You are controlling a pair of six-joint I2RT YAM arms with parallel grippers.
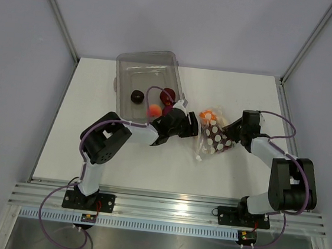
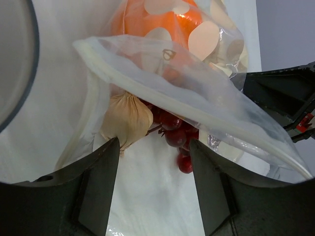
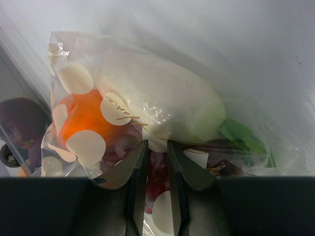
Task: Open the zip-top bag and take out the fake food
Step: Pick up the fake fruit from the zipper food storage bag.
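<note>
The zip-top bag (image 1: pixel 213 140), clear with white dots, lies right of centre between both grippers. My right gripper (image 1: pixel 229 133) is shut on the bag's far side; in the right wrist view its jaws (image 3: pixel 156 152) pinch the dotted film over red grapes. Through the film I see a white piece (image 3: pixel 162 98), an orange one (image 3: pixel 83 115) and green leaves (image 3: pixel 236 132). My left gripper (image 2: pixel 153 147) is open at the bag's mouth, nothing between its fingers. A beige piece (image 2: pixel 127 118) and red grapes (image 2: pixel 174 135) lie just inside the white zip strip (image 2: pixel 147 83).
A rigid clear bin (image 1: pixel 130 73) stands behind the left gripper, holding a dark piece (image 1: pixel 137 96), a dark red one (image 1: pixel 169 95) and an orange one (image 1: pixel 154 110). Grey walls close off the table's back and sides.
</note>
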